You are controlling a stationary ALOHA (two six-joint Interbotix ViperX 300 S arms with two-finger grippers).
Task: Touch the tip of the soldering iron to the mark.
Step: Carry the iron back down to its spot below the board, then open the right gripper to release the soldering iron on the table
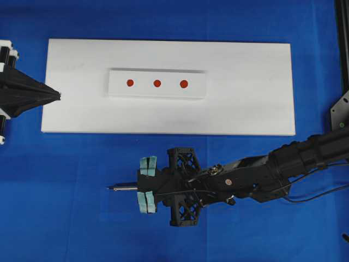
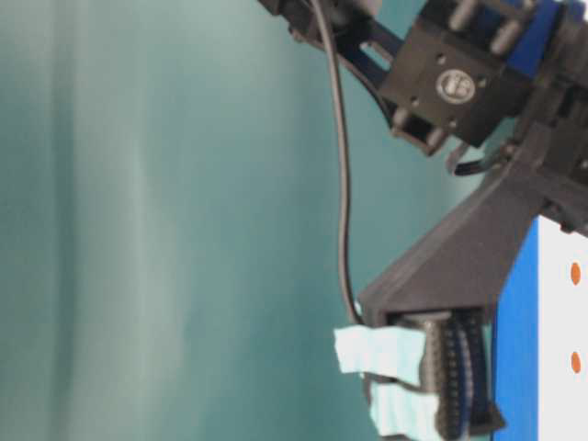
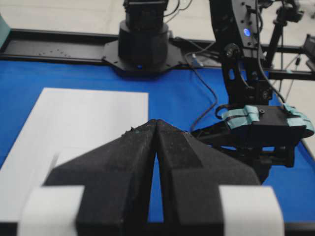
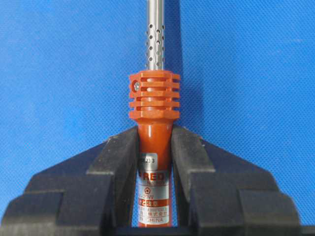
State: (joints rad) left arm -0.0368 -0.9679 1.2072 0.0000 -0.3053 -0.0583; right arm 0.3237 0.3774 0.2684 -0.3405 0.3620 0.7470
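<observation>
Three red marks lie in a row on a small white strip point(image 1: 157, 83): left mark point(image 1: 130, 83), middle mark point(image 1: 157, 83), right mark point(image 1: 184, 83). My right gripper point(image 1: 143, 186) is over the blue cloth in front of the board, shut on the red-orange handle point(image 4: 154, 147) of the soldering iron. Its thin metal shaft point(image 1: 122, 187) points left, well short of the marks. In the right wrist view the jaws point(image 4: 154, 135) pinch the handle below its ribbed collar; the tip is out of frame. My left gripper point(image 1: 54, 95) point(image 3: 156, 123) is shut and empty at the board's left edge.
The strip sits on a large white board point(image 1: 245, 109) on blue cloth point(image 1: 65, 207). The iron's black cord point(image 2: 344, 184) hangs beside the right gripper's teal-taped fingers point(image 2: 381, 351). The right arm point(image 1: 283, 164) reaches in from the right. A black arm base point(image 3: 142, 44) stands to the right of the board.
</observation>
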